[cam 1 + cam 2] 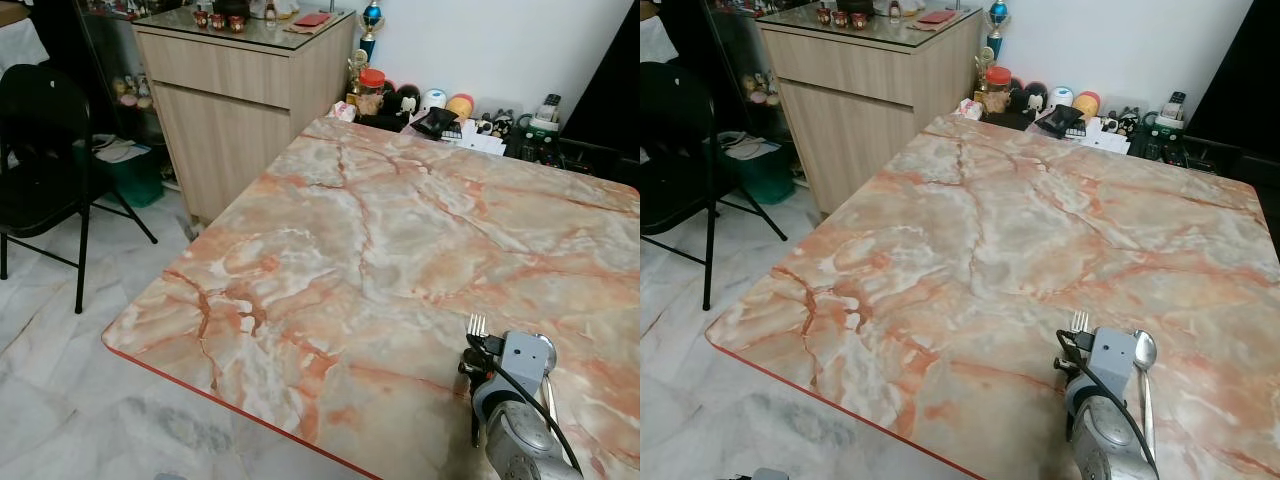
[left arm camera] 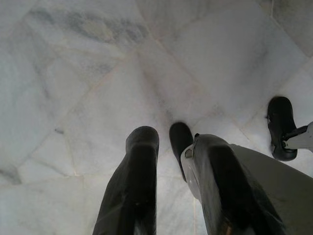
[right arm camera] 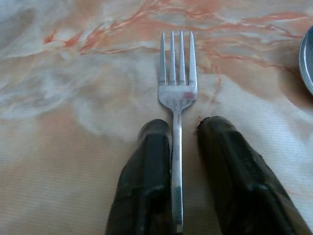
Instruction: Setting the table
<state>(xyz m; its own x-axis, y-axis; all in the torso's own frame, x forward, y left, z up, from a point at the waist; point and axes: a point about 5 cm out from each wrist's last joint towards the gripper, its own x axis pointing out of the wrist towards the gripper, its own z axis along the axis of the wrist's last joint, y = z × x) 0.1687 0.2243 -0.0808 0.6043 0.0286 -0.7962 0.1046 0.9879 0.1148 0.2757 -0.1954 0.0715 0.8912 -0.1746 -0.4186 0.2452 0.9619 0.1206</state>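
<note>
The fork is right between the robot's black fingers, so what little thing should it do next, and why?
Probably lift the right gripper straight up and away. The fork looks to lie flat on the marble table, beside the spoon, and the fingers stand a little apart around its handle, so it seems already placed. The left gripper hangs over the floor.

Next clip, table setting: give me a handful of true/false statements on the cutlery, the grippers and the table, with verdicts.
1. The silver metal fork lies between the right gripper's black fingers. True.
2. A silver spoon lies on the pink marble-patterned table beside the right arm. True.
3. The fork's tines point toward the robot. False: they point away from it.
4. The left gripper is over the table. False: it hangs over the white tiled floor.
5. A plate sits mid-table. False: none is there.
</note>
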